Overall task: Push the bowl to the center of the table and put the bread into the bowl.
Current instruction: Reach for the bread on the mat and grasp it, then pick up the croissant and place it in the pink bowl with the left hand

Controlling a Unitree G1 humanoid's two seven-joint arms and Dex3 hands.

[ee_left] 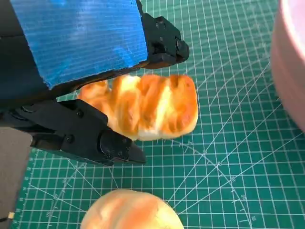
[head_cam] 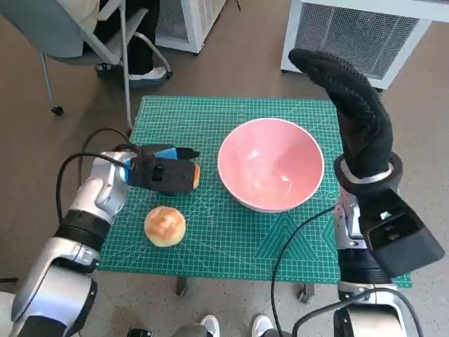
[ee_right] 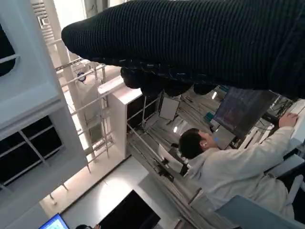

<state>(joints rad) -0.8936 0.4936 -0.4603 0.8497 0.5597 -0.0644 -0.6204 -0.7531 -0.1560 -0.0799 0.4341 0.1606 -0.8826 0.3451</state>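
Green cutting mat point(head_cam: 231, 232) covered the worktop, and on it the pink bowl point(head_cam: 271, 163) sat near the middle. Beside the bowl, the gloved right hand point(head_cam: 354, 112) was raised, fingers extended, holding nothing. On the bowl's other side, the left hand point(head_cam: 160, 170) straddled the striped bread point(ee_left: 147, 106), fingers either side but apparently not yet clamped, its long axis pointing bowlward. Nearer the robot lay a round bun point(head_cam: 165, 225).
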